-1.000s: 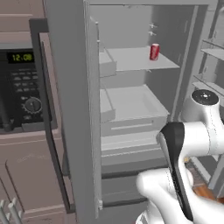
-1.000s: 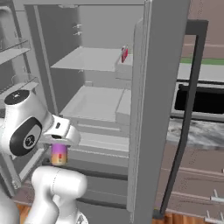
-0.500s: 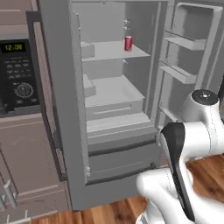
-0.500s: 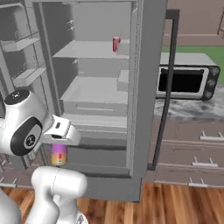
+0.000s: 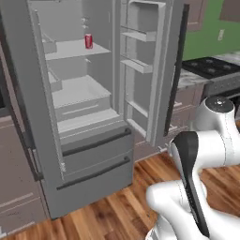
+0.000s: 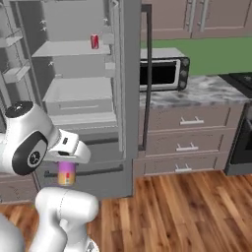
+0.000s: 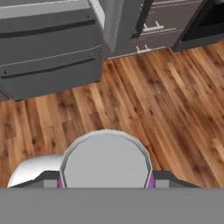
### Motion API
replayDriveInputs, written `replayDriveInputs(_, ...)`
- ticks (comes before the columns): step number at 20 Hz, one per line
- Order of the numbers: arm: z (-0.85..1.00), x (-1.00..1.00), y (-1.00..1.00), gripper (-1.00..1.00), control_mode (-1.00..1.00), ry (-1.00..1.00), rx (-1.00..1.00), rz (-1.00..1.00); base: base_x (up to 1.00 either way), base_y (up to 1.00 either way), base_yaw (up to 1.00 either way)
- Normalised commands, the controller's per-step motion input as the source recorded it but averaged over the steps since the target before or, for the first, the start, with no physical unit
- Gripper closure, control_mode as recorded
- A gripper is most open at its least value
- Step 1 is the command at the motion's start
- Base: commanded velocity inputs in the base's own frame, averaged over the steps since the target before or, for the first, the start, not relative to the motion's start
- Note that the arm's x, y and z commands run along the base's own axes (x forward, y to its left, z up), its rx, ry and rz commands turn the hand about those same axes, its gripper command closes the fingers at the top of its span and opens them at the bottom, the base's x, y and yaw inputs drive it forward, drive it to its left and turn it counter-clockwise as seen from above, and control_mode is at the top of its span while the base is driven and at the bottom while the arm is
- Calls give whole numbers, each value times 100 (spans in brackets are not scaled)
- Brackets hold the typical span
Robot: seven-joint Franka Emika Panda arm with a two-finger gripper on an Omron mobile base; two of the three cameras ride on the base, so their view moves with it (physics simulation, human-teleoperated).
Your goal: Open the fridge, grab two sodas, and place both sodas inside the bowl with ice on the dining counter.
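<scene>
Gripper (image 6: 66,167) I see clamped on purple soda can (image 6: 66,173) low by my arm, fridge (image 5: 70,117) doors open, red soda can (image 5: 88,41) upright on upper shelf (image 5: 70,48), toaster oven on wall counter (image 6: 206,93) right of fridge, wood floor (image 7: 153,100) below.

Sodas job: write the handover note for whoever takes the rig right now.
Tool: shut on the purple soda, held low in front of the robot; its pale top fills the lower hand view.
Fridge: both doors open, lower drawers closed.
Red soda: standing upright on the upper shelf inside.
Done: fridge opened, one soda grabbed.
Left: carry this can to the bowl on the dining counter, then come back for the red one and place it there too.
</scene>
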Motion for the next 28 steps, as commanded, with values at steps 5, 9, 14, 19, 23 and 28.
replayDriveInputs(5, 0, 0, 0, 100, 100, 0, 0, 0, -68, 0, -47)
replayDriveInputs(9, 0, 0, 0, 100, 100, 0, 0, 0, -63, -1, -48)
replayDriveInputs(14, 0, 0, 0, 100, 100, 0, 0, 0, -62, -4, -49)
replayDriveInputs(19, 0, 0, 0, 100, 100, 0, 0, 0, -60, -10, -49)
replayDriveInputs(23, 0, 0, 0, 100, 100, 0, 0, 0, -55, -19, -48)
replayDriveInputs(28, 0, 0, 0, 100, 100, 0, 0, 0, -45, -34, -45)
